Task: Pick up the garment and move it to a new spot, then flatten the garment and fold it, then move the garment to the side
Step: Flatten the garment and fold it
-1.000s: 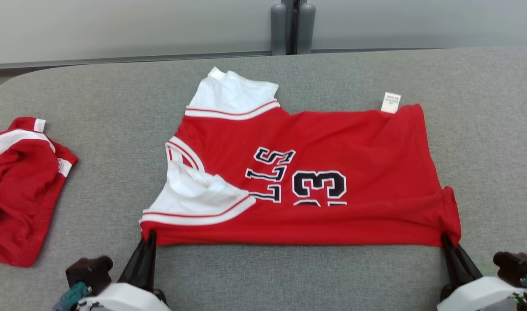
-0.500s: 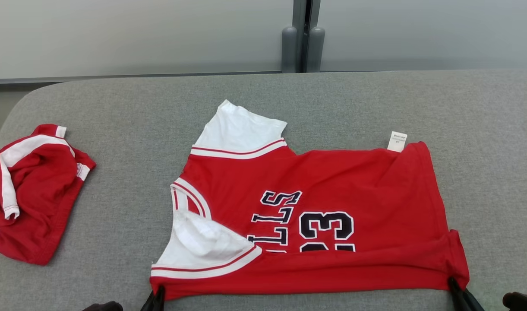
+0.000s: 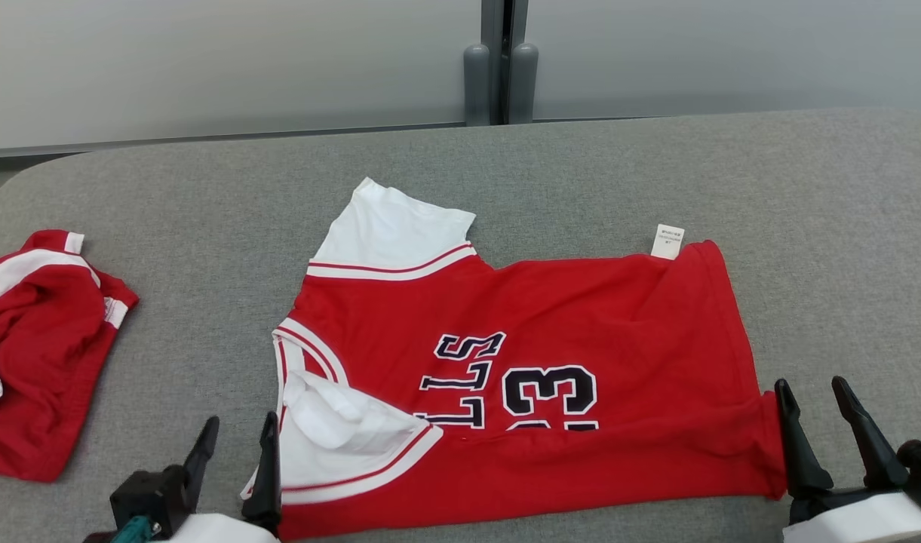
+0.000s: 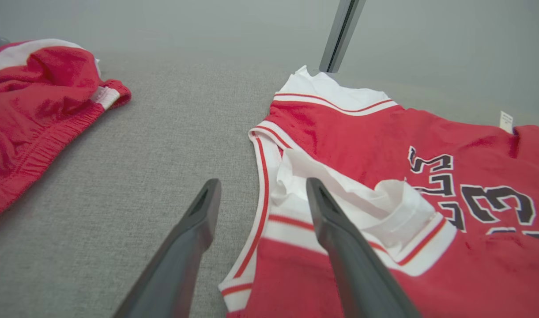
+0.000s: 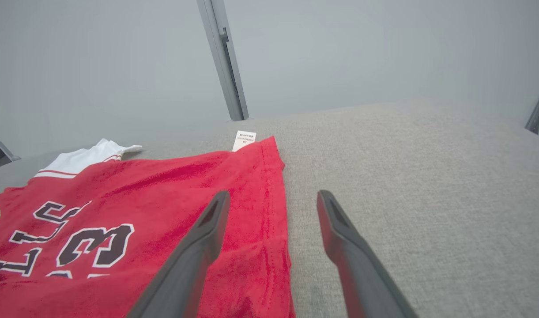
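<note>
The garment (image 3: pixel 551 324) is a red basketball jersey with white shoulder straps and dark lettering, lying folded lengthwise on the grey table (image 3: pixel 204 188), its fold along the near edge. My left gripper (image 3: pixel 235 431) stands open at the jersey's near left corner, one finger over the white armhole trim (image 4: pixel 295 221). At the near right corner my right gripper (image 3: pixel 813 392) is open, straddling the hem (image 5: pixel 273 212). Neither holds cloth. A white label (image 3: pixel 668 241) sticks out at the far right corner.
A second red and white garment (image 3: pixel 38 347) lies crumpled at the table's left edge. Bare grey table (image 5: pixel 428 176) stretches to the right of the jersey and behind it. A grey post (image 3: pixel 498 68) stands against the wall beyond the far edge.
Both grippers have opened and let go of the jersey's near corners, which now rest on the table. The head camera has shifted between frames.
</note>
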Robot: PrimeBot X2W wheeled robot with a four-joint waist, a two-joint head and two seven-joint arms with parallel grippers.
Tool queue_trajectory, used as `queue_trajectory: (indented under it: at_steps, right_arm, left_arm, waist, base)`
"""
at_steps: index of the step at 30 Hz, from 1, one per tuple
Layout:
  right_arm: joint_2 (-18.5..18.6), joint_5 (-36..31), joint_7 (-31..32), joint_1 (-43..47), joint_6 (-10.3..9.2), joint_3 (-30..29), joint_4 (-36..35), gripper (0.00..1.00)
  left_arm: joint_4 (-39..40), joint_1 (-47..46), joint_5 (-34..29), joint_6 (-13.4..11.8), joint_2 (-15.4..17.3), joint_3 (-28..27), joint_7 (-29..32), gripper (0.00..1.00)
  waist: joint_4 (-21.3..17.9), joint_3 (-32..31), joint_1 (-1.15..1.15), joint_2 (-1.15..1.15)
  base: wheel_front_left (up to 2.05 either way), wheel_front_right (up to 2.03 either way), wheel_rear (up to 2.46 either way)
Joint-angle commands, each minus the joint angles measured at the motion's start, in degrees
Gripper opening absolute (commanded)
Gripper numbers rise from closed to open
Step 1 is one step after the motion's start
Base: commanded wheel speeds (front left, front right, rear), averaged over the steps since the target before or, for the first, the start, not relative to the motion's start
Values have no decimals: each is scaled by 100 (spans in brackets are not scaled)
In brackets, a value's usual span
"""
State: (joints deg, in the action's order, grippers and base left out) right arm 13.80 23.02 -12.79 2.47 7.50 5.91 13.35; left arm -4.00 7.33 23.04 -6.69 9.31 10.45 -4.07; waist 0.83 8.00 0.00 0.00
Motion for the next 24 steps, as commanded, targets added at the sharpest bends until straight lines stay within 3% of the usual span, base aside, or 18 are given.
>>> queue_trajectory:
  at_steps: [1, 9, 17, 24]
  right_arm:
    - [-30, -227, -16, -78, 1, -46, -219, 100]
    - [-276, -793, 440, -113, 0, -178, -1190, 100]
    - [-376, -807, 654, -43, 0, -156, -1409, 100]
    - [-383, -754, 674, -260, 0, -167, -1466, 100]
  left_arm:
    - [104, -214, -127, -52, 63, -17, -114, 100]
    - [387, -643, -453, -117, 332, -1, -166, 100]
    - [394, -650, -415, -176, 304, 43, -125, 100]
    - [21, -1640, -358, 156, 168, 307, -51, 100]
  waist:
    - [-38, 13, 0, 0]
    - [-113, 11, 0, 0]
    - [-95, 96, 0, 0]
    - [59, 551, 0, 0]
  base:
    - [0, 0, 0]
    - [0, 0, 0]
    - [0, 0, 0]
    - [0, 0, 0]
